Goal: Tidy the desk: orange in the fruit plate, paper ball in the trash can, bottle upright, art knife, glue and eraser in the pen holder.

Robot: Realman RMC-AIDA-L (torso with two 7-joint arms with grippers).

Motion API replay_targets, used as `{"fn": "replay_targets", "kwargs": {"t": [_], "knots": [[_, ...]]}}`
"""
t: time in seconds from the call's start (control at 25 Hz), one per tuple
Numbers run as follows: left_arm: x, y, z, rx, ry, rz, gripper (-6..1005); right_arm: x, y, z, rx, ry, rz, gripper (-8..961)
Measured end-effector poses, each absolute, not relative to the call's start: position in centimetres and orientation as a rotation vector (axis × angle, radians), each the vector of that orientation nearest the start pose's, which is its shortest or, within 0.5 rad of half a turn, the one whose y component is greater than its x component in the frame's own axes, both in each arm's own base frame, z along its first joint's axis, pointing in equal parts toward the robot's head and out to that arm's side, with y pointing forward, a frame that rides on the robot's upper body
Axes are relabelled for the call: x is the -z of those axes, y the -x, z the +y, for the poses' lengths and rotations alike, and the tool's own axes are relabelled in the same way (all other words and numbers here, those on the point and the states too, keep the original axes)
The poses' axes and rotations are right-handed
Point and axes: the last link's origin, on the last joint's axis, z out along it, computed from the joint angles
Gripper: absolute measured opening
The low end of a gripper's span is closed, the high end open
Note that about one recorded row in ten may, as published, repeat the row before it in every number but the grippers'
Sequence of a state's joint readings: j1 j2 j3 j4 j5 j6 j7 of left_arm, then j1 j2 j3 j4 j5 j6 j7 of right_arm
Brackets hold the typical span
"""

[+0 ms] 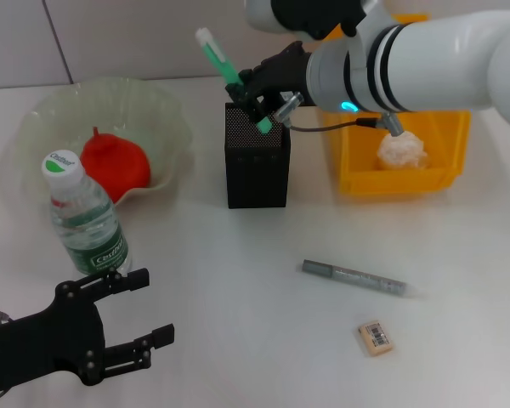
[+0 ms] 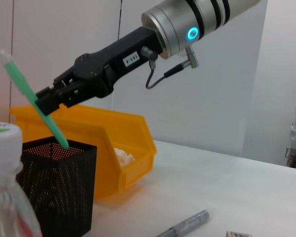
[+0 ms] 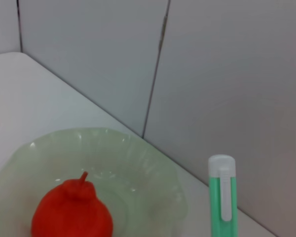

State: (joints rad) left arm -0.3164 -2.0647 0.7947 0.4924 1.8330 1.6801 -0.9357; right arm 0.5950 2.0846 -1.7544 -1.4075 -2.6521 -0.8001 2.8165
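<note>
While the right gripper (image 1: pixel 253 92) pinches the green art knife (image 1: pixel 229 75) at a slant, the knife's lower tip sits over the middle of the black mesh pen holder's opening, and that is where trouble could start. The knife leans toward 11 o'clock, its white cap high and its foot barely inside the opening as the left wrist view shows it; if the fingers let go now, I judge it could tip over the rim and drop behind the holder, or catch the mesh edge and nudge the light holder over. A push straight down at this angle might also jam the tip against the wall.

The rest looks orderly. The orange (image 1: pixel 114 164) lies in the pale green fruit plate (image 1: pixel 166 110) at 10 o'clock from the holder, the paper ball (image 1: pixel 401 150) sits in the yellow bin (image 1: pixel 442 174) at 3 o'clock, and the water bottle (image 1: pixel 83 217) stands upright at 8 o'clock. The grey glue pen (image 1: pixel 354 278) lies flat on the desk at 5 o'clock from the holder, with the eraser (image 1: pixel 376 337) just beyond it, both still to be fetched.

The left gripper (image 1: pixel 144 321) hangs low at 7 o'clock, fingers spread and holding nothing, close beside the bottle; a careless swing could knock it down.
</note>
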Motion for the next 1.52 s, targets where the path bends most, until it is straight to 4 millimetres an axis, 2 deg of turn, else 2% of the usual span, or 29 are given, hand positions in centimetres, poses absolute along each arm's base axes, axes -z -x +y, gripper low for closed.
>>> {"fn": "replay_targets", "kwargs": {"t": [0.36, 0.52, 0.6, 0.64, 0.72, 0.76, 0.8, 0.92, 0.96, 1.04, 1.16, 1.2, 1.32, 1.36, 1.4, 1.52], "knots": [[2.0, 30.3, 24.4, 0.87, 2.717, -0.382, 802, 4.4, -9.3, 39.0, -0.083, 2.372, 0.487, 249], [2.0, 30.4, 24.3, 0.873, 2.717, -0.384, 802, 4.2, -9.1, 38.6, -0.082, 2.384, 0.503, 359], [2.0, 30.3, 24.2, 0.878, 2.718, -0.384, 802, 3.5, -8.6, 38.0, -0.076, 2.405, 0.519, 414], [2.0, 30.3, 24.1, 0.881, 2.718, -0.383, 802, 2.1, -7.9, 37.2, -0.051, 2.427, 0.521, 441], [1.9, 30.3, 24.0, 0.89, 2.717, -0.382, 802, 1.3, -7.7, 36.7, -0.017, 2.444, 0.518, 671], [1.8, 30.3, 24.0, 0.895, 2.713, -0.383, 802, -0.5, -7.3, 35.6, 0.052, 2.477, 0.506, 679], [1.8, 30.3, 24.0, 0.895, 2.713, -0.383, 802, -0.5, -7.3, 35.6, 0.052, 2.477, 0.506, 687], [1.8, 30.4, 24.0, 0.896, 2.711, -0.384, 802, -3.3, -7.1, 33.8, 0.173, 2.548, 0.468, 711], [1.7, 30.4, 23.9, 0.897, 2.711, -0.385, 802, -4.7, -7.5, 32.5, 0.263, 2.608, 0.435, 719], [1.7, 30.4, 23.9, 0.899, 2.712, -0.393, 802, -5.3, -7.8, 32.0, 0.302, 2.64, 0.418, 735], [1.7, 30.4, 24.0, 0.899, 2.712, -0.401, 802, -6.8, -9.3, 29.3, 0.409, 2.826, 0.326, 759], [1.6, 30.4, 24.0, 0.9, 2.709, -0.405, 802, -6.8, -9.3, 29.3, 0.409, 2.826, 0.326, 759], [1.5, 30.4, 24.1, 0.903, 2.701, -0.41, 802, -7.0, -11.1, 27.8, 0.521, 2.924, 0.263, 758], [1.6, 30.4, 24.0, 0.908, 2.695, -0.417, 802, -6.8, -12.6, 27.3, 0.602, 2.952, 0.244, 758], [1.6, 30.4, 24.0, 0.908, 2.695, -0.417, 802, -6.8, -12.6, 27.3, 0.602, 2.952, 0.244, 758], [1.6, 30.5, 24.1, 0.905, 2.684, -0.424, 802, -6.0, -14.6, 27.0, 0.721, 2.97, 0.237, 759]]}}
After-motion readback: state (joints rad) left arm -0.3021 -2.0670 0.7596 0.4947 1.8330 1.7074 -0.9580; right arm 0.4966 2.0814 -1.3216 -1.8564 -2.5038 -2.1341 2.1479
